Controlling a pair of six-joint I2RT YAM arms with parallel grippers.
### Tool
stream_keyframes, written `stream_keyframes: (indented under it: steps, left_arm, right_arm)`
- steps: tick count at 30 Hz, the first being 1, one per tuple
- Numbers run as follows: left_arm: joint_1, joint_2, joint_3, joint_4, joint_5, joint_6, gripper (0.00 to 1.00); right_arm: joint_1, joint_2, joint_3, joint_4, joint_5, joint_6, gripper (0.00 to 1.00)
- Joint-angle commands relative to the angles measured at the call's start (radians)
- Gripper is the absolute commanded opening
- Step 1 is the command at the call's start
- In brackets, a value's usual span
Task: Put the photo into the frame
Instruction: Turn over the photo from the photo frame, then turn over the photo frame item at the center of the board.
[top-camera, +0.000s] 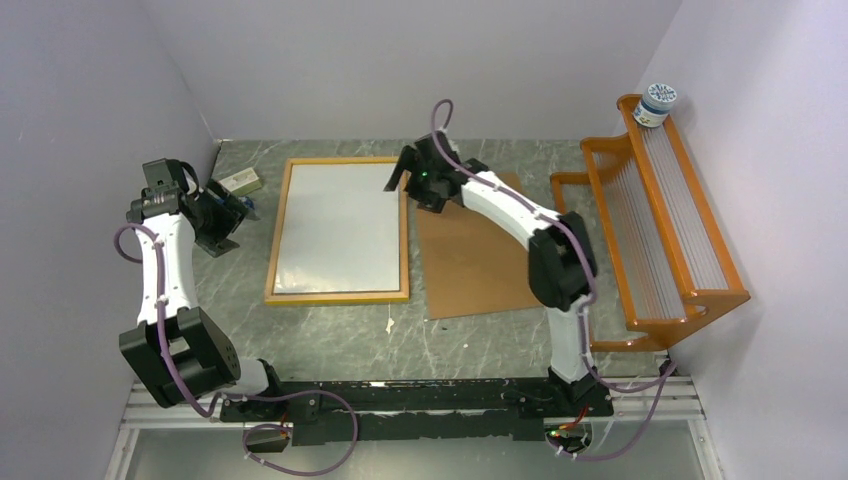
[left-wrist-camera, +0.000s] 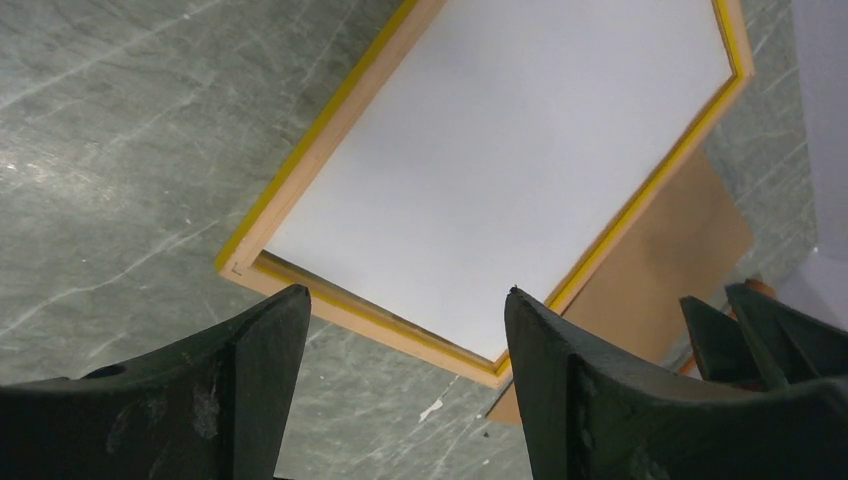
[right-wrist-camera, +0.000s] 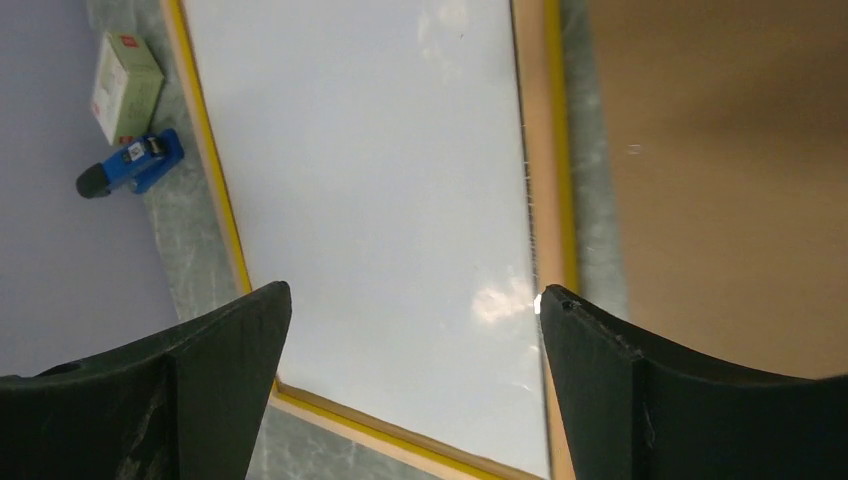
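The frame (top-camera: 340, 295) lies flat on the table's middle left, thin yellow-orange border around a plain white sheet. That sheet is the photo (top-camera: 338, 225), white back up, lying inside the border; its printed side is hidden. My right gripper (top-camera: 398, 172) is open and empty above the frame's far right corner. The right wrist view shows its jaws (right-wrist-camera: 414, 292) spread over the photo (right-wrist-camera: 380, 170) and the frame's right border (right-wrist-camera: 540, 130). My left gripper (top-camera: 243, 212) is open and empty left of the frame; its jaws (left-wrist-camera: 407, 292) stand over the table beside the frame's left border.
A brown hardboard panel (top-camera: 475, 260) lies right of the frame, close to its right side. An orange slatted rack (top-camera: 660, 230) stands at the far right with a small jar (top-camera: 656, 104) on top. A small box (top-camera: 242, 181) and a blue object (right-wrist-camera: 135, 165) lie at the back left.
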Motion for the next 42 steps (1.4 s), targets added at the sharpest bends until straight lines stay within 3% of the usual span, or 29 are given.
stream_keyframes:
  steps: [1, 8, 12, 18, 25, 31, 36, 42]
  left_arm:
    - [0.002, -0.036, 0.035, -0.006, 0.106, 0.021, 0.77]
    - [-0.07, -0.053, 0.017, 0.09, 0.314, 0.03, 0.79]
    - [-0.273, -0.063, 0.016, 0.149, 0.27, -0.003, 0.94]
    - [-0.622, 0.02, 0.02, 0.269, 0.168, -0.09, 0.94]
    - [-0.906, 0.295, 0.142, 0.291, 0.085, -0.114, 0.91]
    - [-1.013, 0.509, 0.253, 0.262, -0.013, -0.149, 0.89]
    - [-1.051, 0.581, 0.243, 0.307, -0.091, -0.193, 0.9]
    - [-1.067, 0.651, 0.219, 0.413, -0.028, -0.213, 0.93]
  right_arm:
    - [-0.026, -0.262, -0.149, 0.104, 0.191, -0.136, 0.98]
    - [-0.102, -0.474, -0.308, 0.069, 0.283, -0.324, 0.96]
    - [-0.204, -0.582, -0.438, 0.025, 0.265, -0.379, 0.97]
    - [-0.359, -0.722, -0.685, 0.044, 0.156, -0.385, 0.99]
    - [-0.391, -0.719, -0.791, -0.018, 0.261, -0.393, 0.99]
    - [-0.436, -0.61, -0.795, -0.072, 0.31, -0.447, 0.99]
    - [-0.467, -0.558, -0.833, -0.044, 0.282, -0.452, 0.99]
    - [-0.472, -0.53, -0.836, -0.054, 0.36, -0.462, 0.99]
